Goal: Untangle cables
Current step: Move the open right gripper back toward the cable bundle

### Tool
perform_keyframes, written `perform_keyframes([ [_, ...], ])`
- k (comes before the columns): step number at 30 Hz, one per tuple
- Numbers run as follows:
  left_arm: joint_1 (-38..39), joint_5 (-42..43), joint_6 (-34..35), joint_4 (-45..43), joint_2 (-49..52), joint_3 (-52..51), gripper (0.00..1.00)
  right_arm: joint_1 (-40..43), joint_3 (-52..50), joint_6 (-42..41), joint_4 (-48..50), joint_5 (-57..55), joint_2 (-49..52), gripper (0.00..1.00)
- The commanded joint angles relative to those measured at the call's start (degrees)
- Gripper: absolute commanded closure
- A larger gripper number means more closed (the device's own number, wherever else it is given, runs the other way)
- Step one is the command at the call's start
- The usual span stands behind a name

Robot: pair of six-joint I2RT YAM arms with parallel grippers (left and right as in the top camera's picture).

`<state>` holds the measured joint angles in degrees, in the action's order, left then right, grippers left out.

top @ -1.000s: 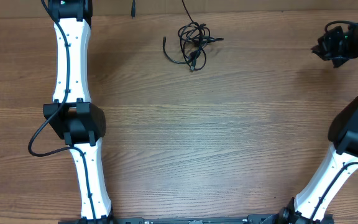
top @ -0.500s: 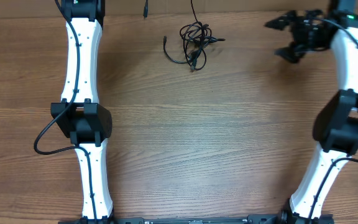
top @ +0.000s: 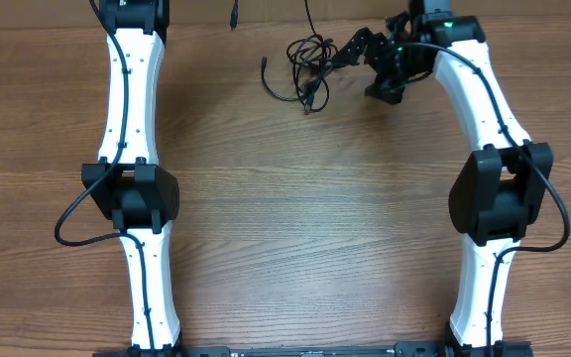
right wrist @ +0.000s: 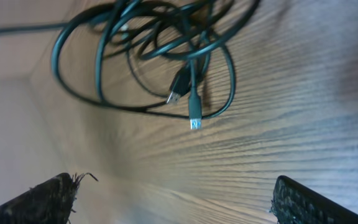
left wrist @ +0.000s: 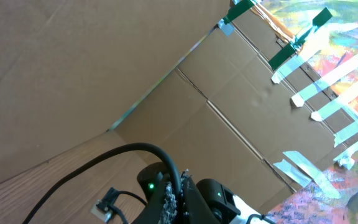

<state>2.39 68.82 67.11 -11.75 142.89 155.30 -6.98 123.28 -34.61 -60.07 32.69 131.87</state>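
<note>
The cables (top: 307, 65) lie as a small black tangle at the back middle of the table. In the right wrist view the cables (right wrist: 160, 56) loop ahead of me with two plug ends (right wrist: 194, 119) pointing my way. My right gripper (top: 363, 67) hovers just right of the tangle, open with nothing between its fingers (right wrist: 303, 200). One strand (top: 305, 12) runs off the top edge, and a loose plug (top: 234, 14) hangs near it. My left gripper (left wrist: 179, 179) is beyond the overhead view's top edge, shut on a black cable (left wrist: 135, 149) that arches into its jaws.
Brown cardboard walls (left wrist: 104, 62) with green and white tape strips (left wrist: 316, 74) stand behind the table. A small plug with a white tag (left wrist: 107, 205) hangs in the air below my left gripper. Both white arms (top: 132, 149) reach along the table's sides.
My right arm has swung left from the far right edge up to the tangle, and its gripper has opened. The left arm shifted slightly right, still shut.
</note>
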Motion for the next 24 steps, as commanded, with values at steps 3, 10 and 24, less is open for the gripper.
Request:
perform_keyframes([
  [3, 0.2, 1.9, -1.4, -0.2, -0.3, 1.3, 0.96, -0.2, -0.3, -23.5, 5.7, -5.7, 0.0, 0.0],
  [10, 0.2, 4.3, -1.4, -0.2, -0.3, 1.3, 0.96, -0.4, -0.3, -44.2, 10.0, -12.2, 0.9, 0.0],
  [24, 0.0, 4.8, -1.6, -0.2, -0.3, 1.3, 0.96, -0.5, -0.4, -50.7, 18.4, -0.5, 10.3, 0.0],
])
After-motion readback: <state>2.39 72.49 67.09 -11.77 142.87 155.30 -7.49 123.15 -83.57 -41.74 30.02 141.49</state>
